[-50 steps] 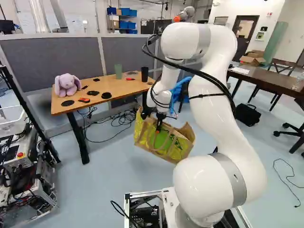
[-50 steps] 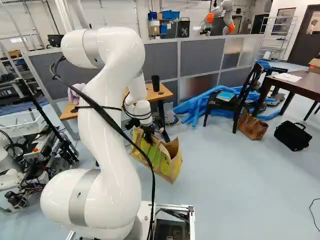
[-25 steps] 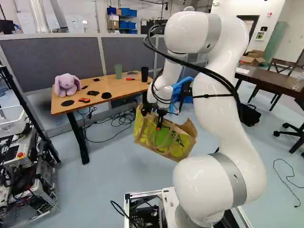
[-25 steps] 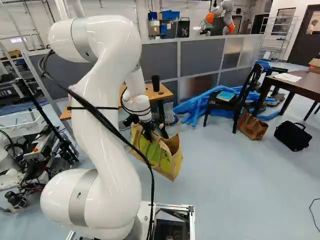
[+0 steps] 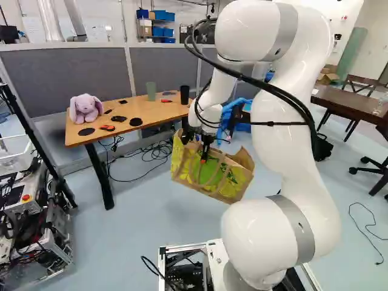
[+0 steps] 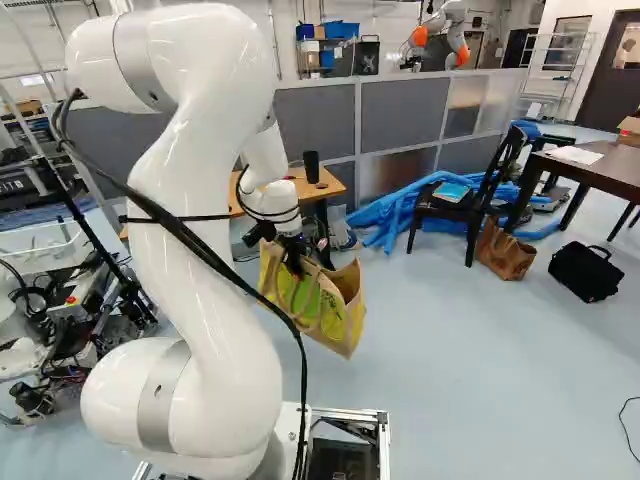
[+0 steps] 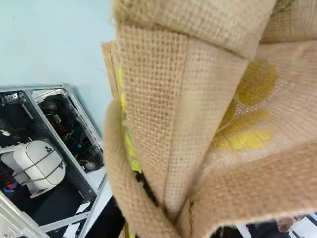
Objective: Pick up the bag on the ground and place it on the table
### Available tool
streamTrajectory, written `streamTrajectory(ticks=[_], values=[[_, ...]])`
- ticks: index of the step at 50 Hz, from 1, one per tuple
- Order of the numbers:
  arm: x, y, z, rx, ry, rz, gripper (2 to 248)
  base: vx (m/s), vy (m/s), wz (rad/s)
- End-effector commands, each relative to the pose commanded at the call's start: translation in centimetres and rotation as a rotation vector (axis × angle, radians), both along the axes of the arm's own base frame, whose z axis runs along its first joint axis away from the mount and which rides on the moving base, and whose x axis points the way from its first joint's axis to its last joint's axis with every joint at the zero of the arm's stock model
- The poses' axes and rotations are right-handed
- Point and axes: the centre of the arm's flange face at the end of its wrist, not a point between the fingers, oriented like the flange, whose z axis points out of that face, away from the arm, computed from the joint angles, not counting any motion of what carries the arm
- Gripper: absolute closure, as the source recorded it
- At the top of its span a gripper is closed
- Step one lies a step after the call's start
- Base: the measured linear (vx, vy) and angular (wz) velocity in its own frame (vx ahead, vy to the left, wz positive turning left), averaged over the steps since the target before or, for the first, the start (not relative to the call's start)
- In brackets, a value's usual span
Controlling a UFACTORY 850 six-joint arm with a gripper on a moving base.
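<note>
In the left base view my gripper points down at the near side of the tan burlap bag, which has yellow-green prints. It is shut on the burlap near the bag's upper edge. The bag hangs tilted and seems off the floor. Tan cloth fills the space ahead of the gripper in the wrist view and hides most of the fingers. The wooden table stands beyond the bag, to its left in the left base view.
On the table are a purple plush rabbit, a green cup, a black cup and small tools. A black chair, brown bag and black bag stand farther right. Another robot is behind the partition.
My arm's upper links have swung right in the left base view and left in the right one. Gripper and bag have shifted only slightly, staying together. The base has not moved.
</note>
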Motion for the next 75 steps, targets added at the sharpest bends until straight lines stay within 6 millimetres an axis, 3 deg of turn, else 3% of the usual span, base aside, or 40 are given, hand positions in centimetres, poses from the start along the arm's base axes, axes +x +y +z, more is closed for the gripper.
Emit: streamTrajectory(ticks=[75], values=[[-3.0, -0.7, 11.0, -0.058, 0.045, 0.081, 217, 0.0, 0.0, 0.0]])
